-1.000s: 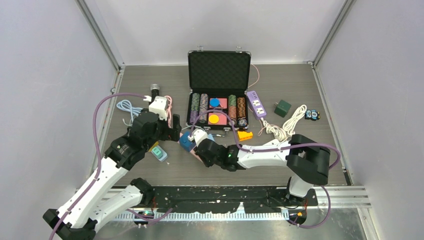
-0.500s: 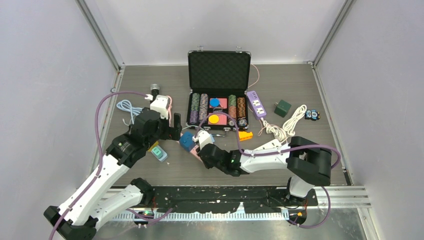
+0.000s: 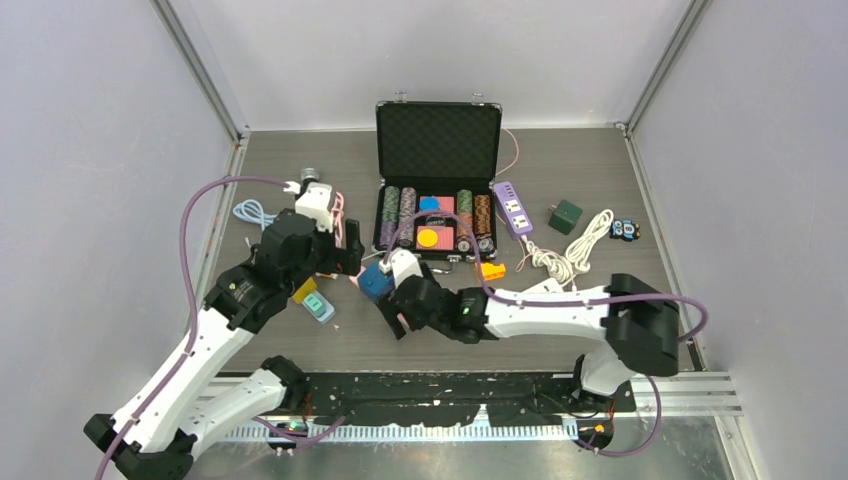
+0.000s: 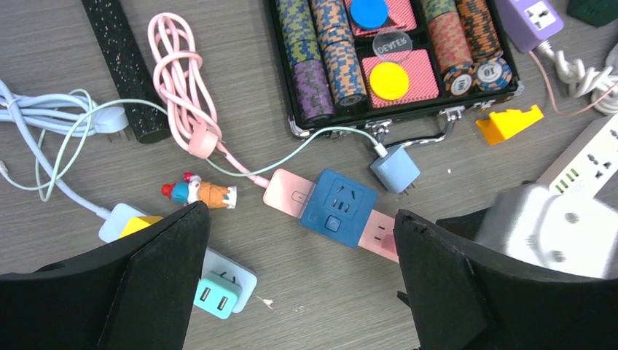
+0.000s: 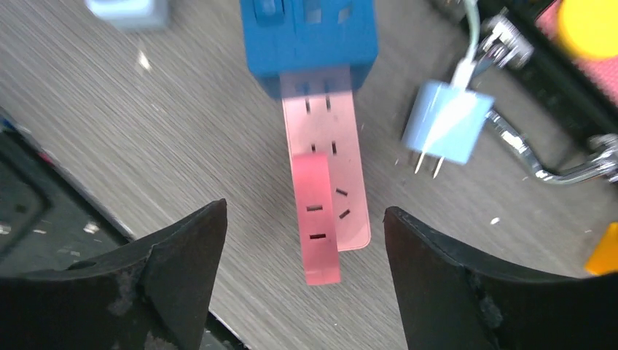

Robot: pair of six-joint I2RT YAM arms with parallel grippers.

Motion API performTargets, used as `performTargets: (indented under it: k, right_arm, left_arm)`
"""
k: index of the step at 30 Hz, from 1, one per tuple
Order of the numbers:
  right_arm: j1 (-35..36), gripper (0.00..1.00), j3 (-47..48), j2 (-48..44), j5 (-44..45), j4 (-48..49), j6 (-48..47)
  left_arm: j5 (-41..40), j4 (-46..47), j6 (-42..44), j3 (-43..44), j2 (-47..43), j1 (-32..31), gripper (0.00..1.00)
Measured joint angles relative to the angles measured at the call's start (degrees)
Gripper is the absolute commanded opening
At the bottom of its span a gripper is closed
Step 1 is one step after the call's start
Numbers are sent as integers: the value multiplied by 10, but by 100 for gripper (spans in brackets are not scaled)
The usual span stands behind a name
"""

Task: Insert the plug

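Observation:
The light blue plug (image 4: 394, 169) lies loose on the table beside the pink power strip (image 4: 288, 193), its prongs (image 5: 426, 164) bare and pointing away from the case. A blue cube socket (image 4: 338, 207) sits on the strip's middle. A darker pink piece (image 5: 315, 219) with two slots lies over the strip's near end. My right gripper (image 5: 304, 211) hangs open straddling that end, touching nothing. My left gripper (image 4: 300, 219) is open above the strip and cube, holding nothing. In the top view both grippers flank the cube (image 3: 375, 281).
An open chip case (image 3: 437, 150) stands behind the strip. A teal USB adapter (image 4: 211, 295), a small toy figure (image 4: 200, 193), a coiled pink cable (image 4: 182, 87) and an orange wedge (image 4: 509, 122) lie around. A white strip (image 4: 590, 157) and a purple strip (image 3: 512, 208) sit right.
My right gripper, shut before, now stands open over the pink strip's end and has risen a little. My left arm has edged slightly away from me.

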Motion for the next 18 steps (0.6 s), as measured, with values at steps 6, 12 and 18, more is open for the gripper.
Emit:
performTargets:
  k: [6, 12, 18]
  right_arm:
    - [-8, 81, 49, -99, 21, -33, 13]
    - [-42, 80, 40, -190, 71, -101, 103]
    - [-149, 94, -56, -280, 106, -204, 212]
  left_arm:
    - [16, -6, -2, 29, 2, 0, 95]
    - [68, -7, -6, 30, 8, 0, 94]
    - [127, -5, -21, 29, 27, 0, 93]
